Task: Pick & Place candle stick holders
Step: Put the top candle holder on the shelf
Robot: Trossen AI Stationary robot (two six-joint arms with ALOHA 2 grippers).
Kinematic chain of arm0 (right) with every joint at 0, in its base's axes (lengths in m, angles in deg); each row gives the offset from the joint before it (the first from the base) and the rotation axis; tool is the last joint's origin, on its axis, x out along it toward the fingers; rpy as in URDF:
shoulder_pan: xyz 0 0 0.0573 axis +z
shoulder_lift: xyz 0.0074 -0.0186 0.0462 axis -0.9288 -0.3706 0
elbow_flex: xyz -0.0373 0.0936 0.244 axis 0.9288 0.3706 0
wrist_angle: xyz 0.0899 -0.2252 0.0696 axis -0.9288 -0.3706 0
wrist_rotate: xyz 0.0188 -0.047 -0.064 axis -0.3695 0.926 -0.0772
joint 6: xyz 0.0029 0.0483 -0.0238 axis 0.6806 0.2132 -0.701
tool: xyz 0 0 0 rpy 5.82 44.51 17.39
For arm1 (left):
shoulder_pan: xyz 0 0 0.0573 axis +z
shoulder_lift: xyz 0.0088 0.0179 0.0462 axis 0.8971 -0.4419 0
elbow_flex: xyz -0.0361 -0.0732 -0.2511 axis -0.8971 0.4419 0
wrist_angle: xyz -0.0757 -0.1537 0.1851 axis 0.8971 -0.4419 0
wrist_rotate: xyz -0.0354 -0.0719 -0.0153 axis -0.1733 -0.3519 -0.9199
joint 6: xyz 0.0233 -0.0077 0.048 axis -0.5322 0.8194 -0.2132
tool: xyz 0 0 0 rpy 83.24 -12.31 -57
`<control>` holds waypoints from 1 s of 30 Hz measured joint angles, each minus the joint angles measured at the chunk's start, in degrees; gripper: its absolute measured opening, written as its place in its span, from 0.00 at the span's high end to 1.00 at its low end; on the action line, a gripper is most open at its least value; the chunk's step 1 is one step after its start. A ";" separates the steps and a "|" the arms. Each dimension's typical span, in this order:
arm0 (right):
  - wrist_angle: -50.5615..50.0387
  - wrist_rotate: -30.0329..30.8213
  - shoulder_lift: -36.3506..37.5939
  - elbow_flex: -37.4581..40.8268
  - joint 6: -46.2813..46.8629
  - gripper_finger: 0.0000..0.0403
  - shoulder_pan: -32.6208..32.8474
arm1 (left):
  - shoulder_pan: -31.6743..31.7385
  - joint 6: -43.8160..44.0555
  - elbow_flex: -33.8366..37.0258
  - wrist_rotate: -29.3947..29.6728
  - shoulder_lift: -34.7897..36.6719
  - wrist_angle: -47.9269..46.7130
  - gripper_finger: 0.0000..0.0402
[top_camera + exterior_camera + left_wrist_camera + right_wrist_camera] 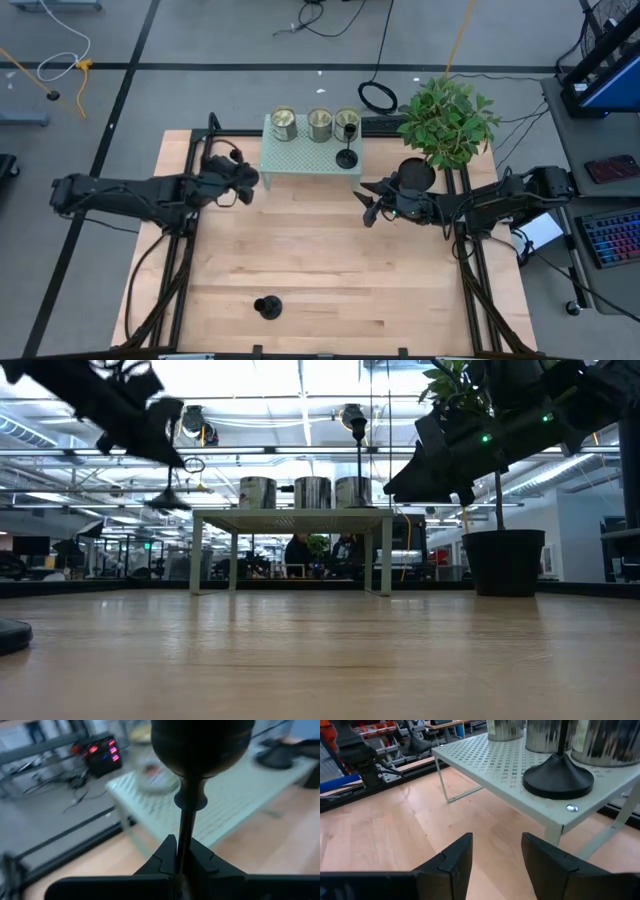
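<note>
- Your left end effector [176, 862] is clamped on the thin stem of a candle stick holder [192, 775]; only the left wrist view shows this grip, with the cup end looming large past the fingers.
- From above, that left end effector [243, 180] sits just beside the left end of the pale green rack [300, 160], and the held holder is hard to pick out there.
- The low view shows what seems to be its round base [168, 502] hanging in the air, above the table [320, 650] and left of the rack.
- A second holder [347, 150] stands upright on the rack's right part, in front of the three cans [319, 123]; the right wrist view shows its base [558, 776] close to the rack edge.
- Your right end effector [492, 862] is spread open and grips nothing, hovering near the rack's right end beside the potted plant [445, 120].
- A third holder [267, 306] rests on the table near the front edge, well apart from both arms.
</note>
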 joint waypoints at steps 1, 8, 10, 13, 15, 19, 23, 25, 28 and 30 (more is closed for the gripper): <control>0.02 0.00 0.00 0.00 0.25 0.59 0.04 | -0.54 -1.65 -1.04 -0.65 -0.02 0.59 0.97; 0.04 0.00 0.00 0.00 1.05 0.59 1.66 | -2.73 -13.64 -4.75 -7.94 -0.52 11.83 0.97; 0.06 0.00 0.00 0.00 1.06 0.59 2.22 | -2.67 -16.47 -4.75 -13.02 -1.69 16.25 0.97; 0.08 0.00 0.00 0.00 1.05 0.59 2.79 | -2.16 -20.79 -4.75 -18.52 -5.27 22.11 0.97; 0.14 0.00 0.00 0.00 1.07 0.59 3.00 | -1.38 -22.74 -4.75 -20.19 -8.20 25.16 0.97; 0.23 0.09 0.00 0.00 1.05 0.59 2.98 | 1.07 -24.99 -4.80 -24.51 -13.88 31.49 0.97; 0.23 0.15 0.00 0.00 1.05 0.59 2.98 | 4.59 -25.31 -9.01 -28.78 -18.90 31.05 0.97; 0.23 0.15 0.00 0.00 1.02 0.59 2.94 | 6.42 -25.98 -12.23 -30.99 -21.52 29.57 0.97; 0.21 0.17 0.00 0.00 1.00 0.59 2.94 | 9.19 -27.15 -17.23 -35.00 -25.98 25.56 0.97; 0.21 0.20 0.00 0.00 0.98 0.59 2.94 | 10.93 -27.03 -20.21 -36.91 -29.05 24.17 0.97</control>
